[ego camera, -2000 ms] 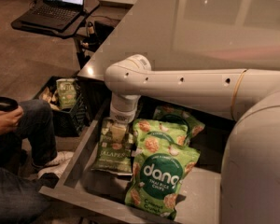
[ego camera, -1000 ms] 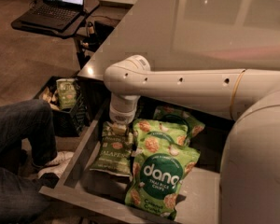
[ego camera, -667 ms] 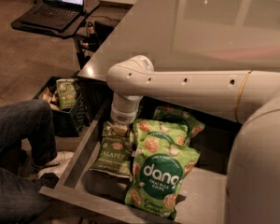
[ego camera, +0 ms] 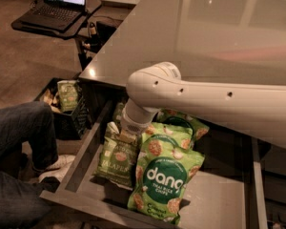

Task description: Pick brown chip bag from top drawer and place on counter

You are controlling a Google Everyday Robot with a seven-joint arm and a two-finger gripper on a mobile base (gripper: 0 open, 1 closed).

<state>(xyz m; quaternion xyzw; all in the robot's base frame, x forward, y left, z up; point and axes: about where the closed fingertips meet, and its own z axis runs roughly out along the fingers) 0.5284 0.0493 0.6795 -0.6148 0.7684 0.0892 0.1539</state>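
The brown chip bag, olive-brown with a jalapeño label, lies at the left of the open top drawer. My white arm reaches down from the right. Its wrist points into the drawer, and the gripper sits at the bag's top edge, mostly hidden under the wrist. It holds the bag. The grey counter spreads above and behind the drawer.
Green Dang chip bags lie beside the brown bag, with more green bags behind under the arm. A black crate with snack bags stands on the floor at left. A person's legs are at left. A laptop sits far back.
My arm's elbow has shifted a little to the right. The person's leg at left has not moved. The brown bag lies about where it was.
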